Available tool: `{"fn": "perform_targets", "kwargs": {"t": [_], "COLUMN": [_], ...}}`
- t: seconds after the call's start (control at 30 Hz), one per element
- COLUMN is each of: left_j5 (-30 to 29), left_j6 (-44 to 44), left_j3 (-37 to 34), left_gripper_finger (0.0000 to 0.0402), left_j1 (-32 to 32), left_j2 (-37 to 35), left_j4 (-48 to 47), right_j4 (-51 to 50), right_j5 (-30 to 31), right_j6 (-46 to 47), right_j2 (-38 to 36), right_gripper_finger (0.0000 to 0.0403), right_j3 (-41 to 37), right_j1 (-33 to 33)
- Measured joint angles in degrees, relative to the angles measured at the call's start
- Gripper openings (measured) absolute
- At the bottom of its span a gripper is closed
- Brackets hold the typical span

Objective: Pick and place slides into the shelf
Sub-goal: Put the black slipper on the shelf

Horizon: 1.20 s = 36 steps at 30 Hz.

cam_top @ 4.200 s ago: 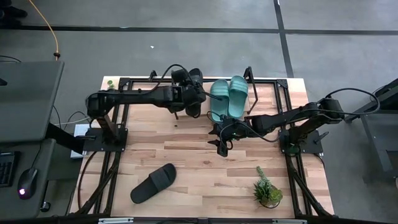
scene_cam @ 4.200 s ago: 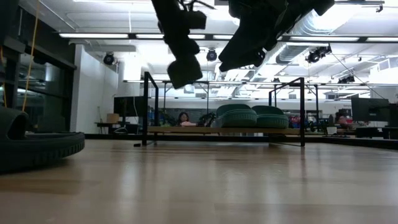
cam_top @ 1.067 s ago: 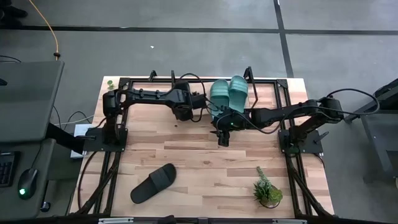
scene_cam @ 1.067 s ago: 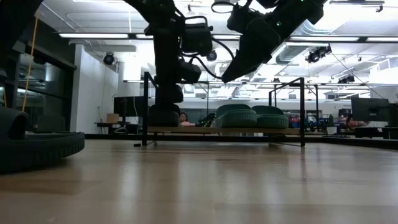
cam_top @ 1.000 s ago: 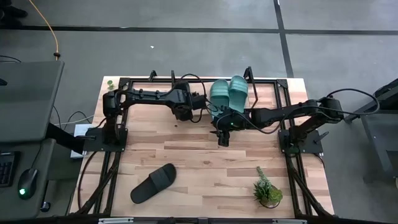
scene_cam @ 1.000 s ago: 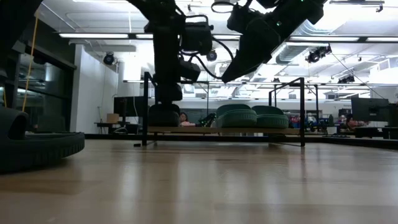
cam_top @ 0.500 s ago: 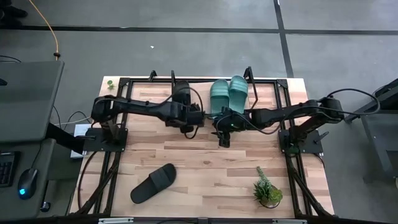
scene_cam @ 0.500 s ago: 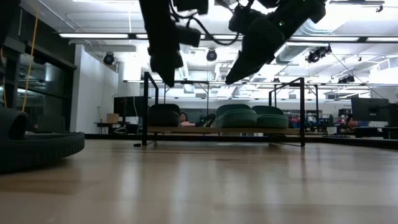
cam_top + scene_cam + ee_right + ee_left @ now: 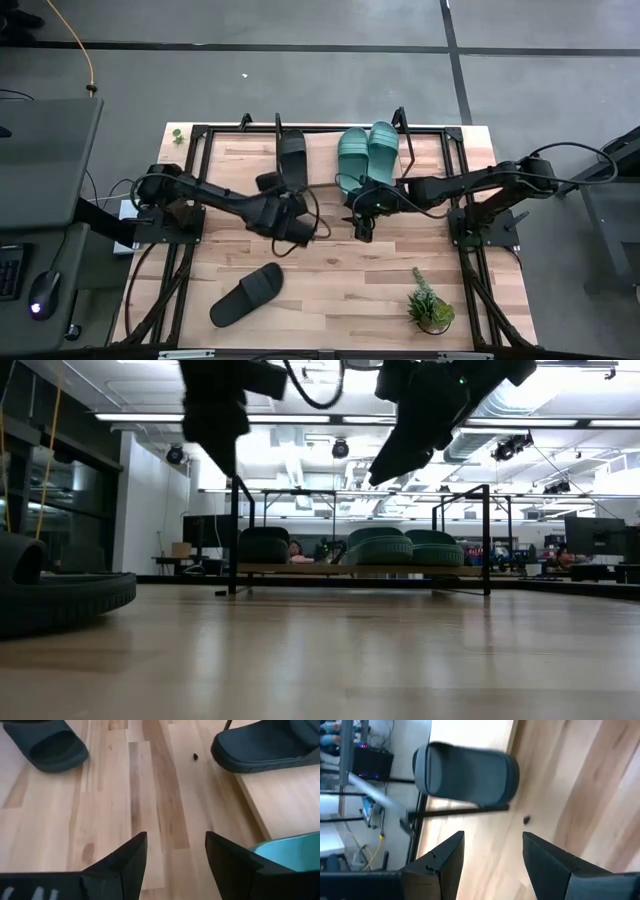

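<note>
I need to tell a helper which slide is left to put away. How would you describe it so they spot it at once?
Start from the wooden table seen from above, and go to its near edge, away from the shelf at the far side. The black slide lies there, alone on bare wood, left of the small potted plant. Unlike the other black slide and the two teal slides, it is not on the shelf.

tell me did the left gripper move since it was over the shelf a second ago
Yes. The left gripper has pulled back off the shelf toward the table's near side, leaving a black slide on the board, and now hangs open over bare tabletop.
</note>
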Motion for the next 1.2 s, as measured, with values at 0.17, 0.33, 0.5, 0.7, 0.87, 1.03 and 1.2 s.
{"fn": "perform_targets", "kwargs": {"t": [0.17, 0.33, 0.5, 0.7, 0.87, 1.03, 1.2], "left_j5": [-0.3, 0.0, 0.9, 1.5, 1.7, 1.7, 1.7], "left_j6": [-10.7, -18.4, -25.8, -36.1, -45.9, -57.0, -68.1], "left_j3": [-0.1, -0.4, -0.4, -0.4, -0.4, -0.4, -0.4], "left_gripper_finger": [0.0184, 0.0184, 0.0184, 0.0184, 0.0184, 0.0184, 0.0184], "left_j1": [-5.3, -10.9, -16.1, -21.8, -26.6, -31.3, -36.0], "left_j2": [0.0, 0.1, 0.1, 0.1, 0.1, 0.1, 0.1], "left_j4": [-6.9, -8.8, -10.1, -11.5, -11.5, -11.4, -11.4], "right_j4": [0.0, 0.0, 1.0, 4.1, 6.0, 6.5, 6.5], "right_j5": [0.0, -0.1, -0.1, 0.0, 0.0, 0.5, 2.9], "right_j6": [2.1, 3.9, 5.0, 5.1, 5.1, 5.1, 5.0], "right_j2": [0.0, 0.0, 0.1, 0.1, 0.1, 0.1, 0.1], "right_gripper_finger": [0.0193, 0.0193, 0.0193, 0.0193, 0.0193, 0.0193, 0.0192], "right_j3": [0.0, 0.0, 0.0, 0.0, 0.0, 0.0, 0.0], "right_j1": [1.1, 3.5, 6.9, 10.7, 12.9, 14.1, 15.6]}}
